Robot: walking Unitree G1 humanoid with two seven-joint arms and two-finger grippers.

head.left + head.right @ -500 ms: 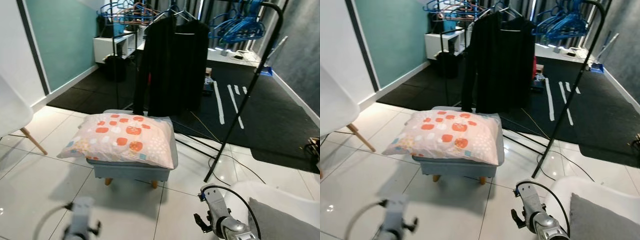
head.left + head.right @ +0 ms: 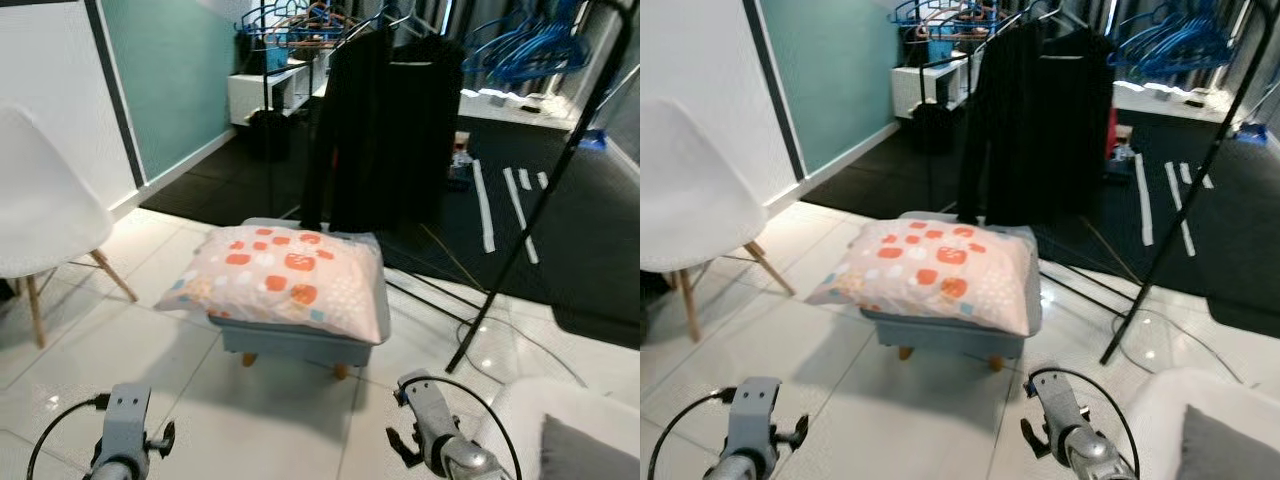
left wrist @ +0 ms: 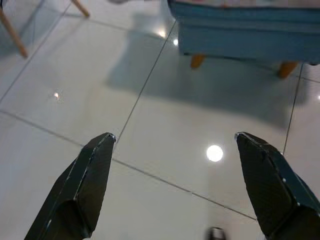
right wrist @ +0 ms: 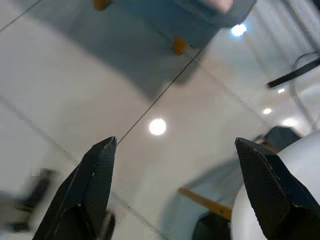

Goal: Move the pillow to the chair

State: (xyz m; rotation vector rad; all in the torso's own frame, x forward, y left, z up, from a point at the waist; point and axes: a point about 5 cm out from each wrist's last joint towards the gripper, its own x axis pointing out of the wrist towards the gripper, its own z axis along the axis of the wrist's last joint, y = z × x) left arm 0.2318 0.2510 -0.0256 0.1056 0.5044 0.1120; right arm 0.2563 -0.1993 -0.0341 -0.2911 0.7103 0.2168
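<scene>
Pillow (image 2: 280, 280) lies flat on blue footstool (image 2: 290, 345), centre of tiled floor (image 2: 180, 390). White chair (image 2: 45, 210) stands to the left, well apart. Left claw (image 3: 175, 187) and right claw (image 4: 172, 187) both released, spread wide, hanging low over floor near the footstool.

Bare floor (image 2: 250, 420) lies across the lower middle of the frame, open between the arms and the stool (image 2: 300, 345). The stool, with the pillow (image 2: 280, 280) on top, stands at centre. A white chair (image 2: 40, 210) blocks the left edge, with open tile between it and the stool. Behind the stool hang black clothes (image 2: 390, 120). A slanted rack leg (image 2: 520, 240) and floor cables (image 2: 540, 335) cross the right side. Another white chair (image 2: 570, 430) fills the lower right corner.
</scene>
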